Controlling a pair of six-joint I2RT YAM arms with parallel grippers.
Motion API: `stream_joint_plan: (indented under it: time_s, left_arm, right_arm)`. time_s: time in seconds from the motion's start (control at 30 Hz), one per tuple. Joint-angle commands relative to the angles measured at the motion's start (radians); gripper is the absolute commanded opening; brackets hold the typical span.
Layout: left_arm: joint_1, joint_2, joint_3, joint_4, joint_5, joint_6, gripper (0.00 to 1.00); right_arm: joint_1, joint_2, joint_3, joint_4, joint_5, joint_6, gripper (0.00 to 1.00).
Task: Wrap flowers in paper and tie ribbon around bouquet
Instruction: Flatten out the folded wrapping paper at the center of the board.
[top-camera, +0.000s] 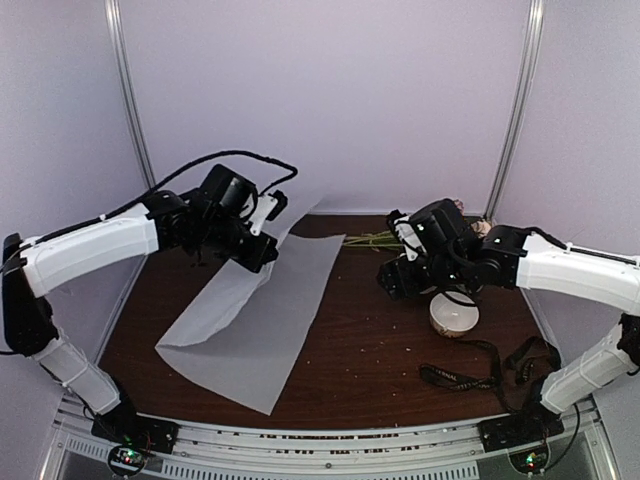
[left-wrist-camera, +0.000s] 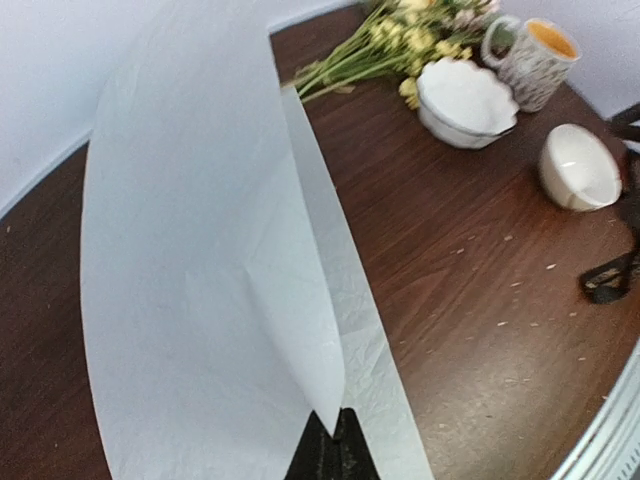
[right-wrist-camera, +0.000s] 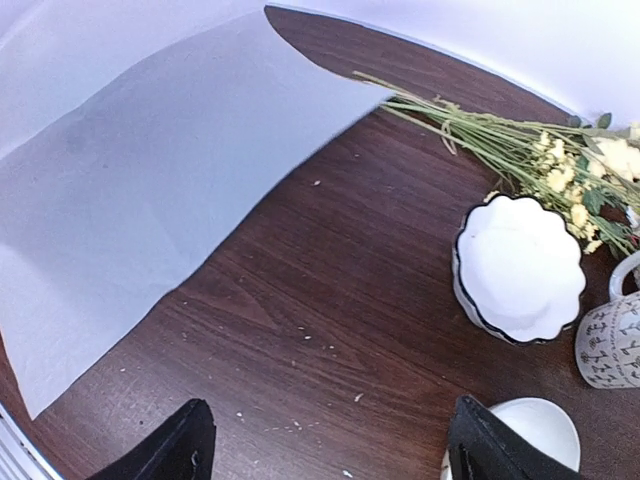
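Top external view: left hand (top-camera: 263, 258) pinched an edge of the paper (top-camera: 250, 320), lifting it | right hand (top-camera: 392, 281) hung open, empty, flowers (top-camera: 368, 238) lying beyond it | wrapping apparently not begun; ribbon (top-camera: 462, 378) loose in front of that hand

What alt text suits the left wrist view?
The shut left claw pinches a large pale translucent paper sheet above the dark wooden table; yellow flowers on green stems, two white bowls and a patterned mug sit beyond.

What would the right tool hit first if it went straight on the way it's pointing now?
Probably bare table, between the paper and the scalloped white bowl; the right tool is open, and depth is hard to judge.
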Motion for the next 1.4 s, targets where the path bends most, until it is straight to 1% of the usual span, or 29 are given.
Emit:
stream_joint_plan:
  time_s: [0.0, 0.07, 0.13, 0.2, 0.27, 0.33, 0.37, 0.43, 0.5, 0.6, 0.7, 0.8, 0.83, 0.93, 1.03, 1.1, 1.23, 1.37]
  left_arm:
    - [0.014, -0.181, -0.086, 0.113, 0.208, 0.028, 0.0]
    - [0.095, -0.264, -0.144, 0.171, 0.266, -0.068, 0.0]
    - [0.21, -0.325, -0.21, 0.215, 0.278, -0.175, 0.0]
    - [0.298, -0.348, -0.279, 0.241, 0.278, -0.248, 0.0]
    - [0.386, -0.331, -0.316, 0.225, 0.309, -0.295, 0.0]
    - [0.465, -0.293, -0.331, 0.21, 0.348, -0.304, 0.0]
    - [0.492, -0.264, -0.334, 0.204, 0.343, -0.306, 0.0]
    - [0.527, -0.208, -0.311, 0.15, 0.313, -0.28, 0.0]
    - [0.542, -0.135, -0.26, 0.073, 0.281, -0.211, 0.0]
    - [0.541, -0.038, -0.157, -0.044, 0.205, -0.084, 0.0]
    - [0.541, 0.013, -0.061, -0.116, 0.07, -0.003, 0.0]
    - [0.54, 0.091, 0.045, -0.189, -0.047, 0.061, 0.0]
    - [0.54, 0.125, 0.083, -0.222, -0.069, 0.077, 0.0]
    - [0.525, 0.181, 0.153, -0.25, -0.078, 0.133, 0.0]
    - [0.485, 0.152, 0.173, -0.254, -0.003, 0.145, 0.0]
    - [0.426, 0.098, 0.168, -0.25, 0.007, 0.158, 0.0]
    - [0.275, 0.0, 0.179, -0.282, 0.015, 0.182, 0.0]
    - [0.176, -0.077, 0.241, -0.367, 0.016, 0.183, 0.0]
  right_arm:
    - [-0.056, -0.067, -0.051, -0.001, 0.02, -0.006, 0.82]
    - [-0.084, -0.085, -0.066, -0.002, 0.018, -0.005, 0.82]
    - [-0.1, -0.088, -0.074, -0.001, 0.009, -0.004, 0.82]
    - [-0.109, -0.075, -0.068, -0.013, 0.007, -0.005, 0.82]
    - [-0.113, -0.049, -0.048, -0.033, 0.006, -0.004, 0.82]
    - [-0.114, -0.029, -0.033, -0.041, -0.001, -0.01, 0.82]
    - [-0.114, -0.02, -0.029, -0.036, -0.009, -0.017, 0.82]
    - [-0.116, 0.006, -0.018, -0.024, -0.036, -0.039, 0.82]
    - [-0.116, 0.045, 0.009, -0.027, -0.067, -0.058, 0.82]
    - [-0.117, 0.134, 0.072, -0.043, -0.084, -0.085, 0.82]
    - [-0.118, 0.24, 0.141, -0.026, -0.071, -0.11, 0.82]
    - [-0.117, 0.392, 0.222, 0.018, -0.054, -0.126, 0.79]
    - [-0.116, 0.481, 0.291, 0.004, -0.062, -0.127, 0.78]
    - [-0.111, 0.659, 0.483, -0.106, -0.098, -0.12, 0.74]
    - [-0.098, 0.747, 0.576, -0.145, -0.105, -0.115, 0.73]
    - [-0.093, 0.742, 0.563, -0.141, -0.118, -0.093, 0.73]
    - [-0.105, 0.615, 0.382, 0.014, -0.175, -0.062, 0.74]
    - [-0.149, 0.508, 0.29, 0.028, -0.203, -0.054, 0.74]
